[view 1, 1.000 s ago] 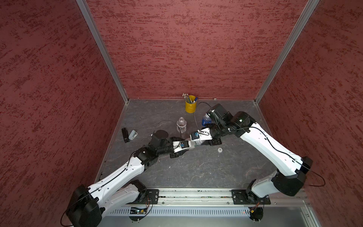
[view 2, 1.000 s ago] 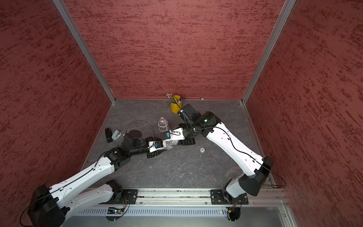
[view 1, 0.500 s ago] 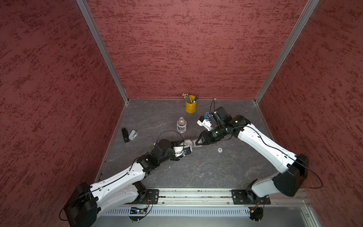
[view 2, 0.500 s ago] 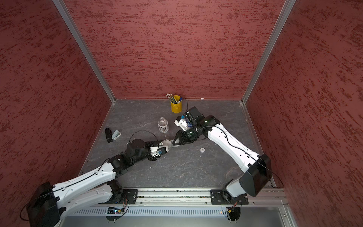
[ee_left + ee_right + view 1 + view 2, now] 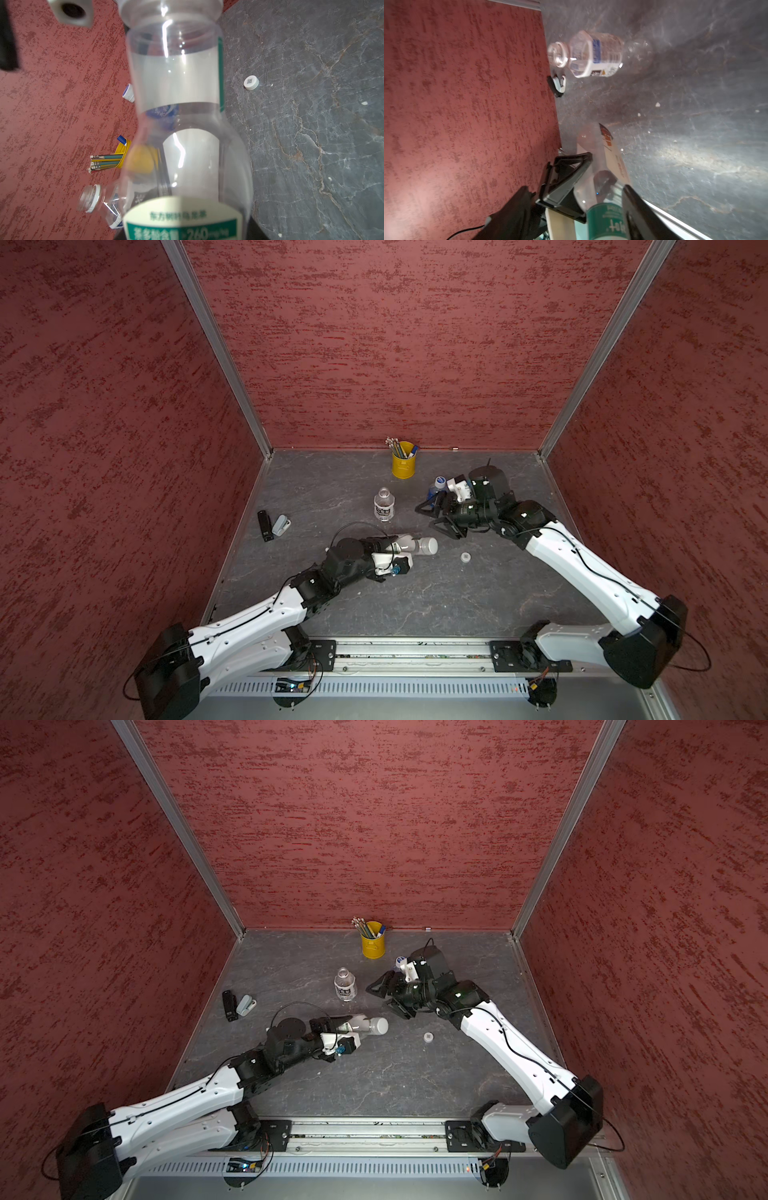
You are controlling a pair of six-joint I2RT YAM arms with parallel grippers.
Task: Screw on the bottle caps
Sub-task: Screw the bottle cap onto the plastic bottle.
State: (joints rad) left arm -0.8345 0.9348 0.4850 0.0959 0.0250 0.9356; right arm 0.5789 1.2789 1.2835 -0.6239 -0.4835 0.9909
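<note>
Wide plain white round cap (image 5: 428, 546): sits on neck of clear green-banded plastic bottle (image 5: 405, 546), clamped lying near centre of table (image 5: 415, 605) by left gripper (image 5: 392, 552). Just released by right gripper (image 5: 426, 517), now backed off, jaws wide, empty; probably screwed home. Legible on green label (image 5: 182, 230): "260", beside Chinese print.

The grey table (image 5: 415, 605) bears yellow cup (image 5: 403, 466), uncapped bottle (image 5: 383, 506), blue-capped bottle (image 5: 434, 489), small white cap (image 5: 465, 557), perhaps a stapler (image 5: 281, 525).

Green-labelled bottle (image 5: 176, 83) clear glossy plastic; tabletop (image 5: 415, 601) matt veined stone-look; walls (image 5: 395, 344) rough red plaster-like
</note>
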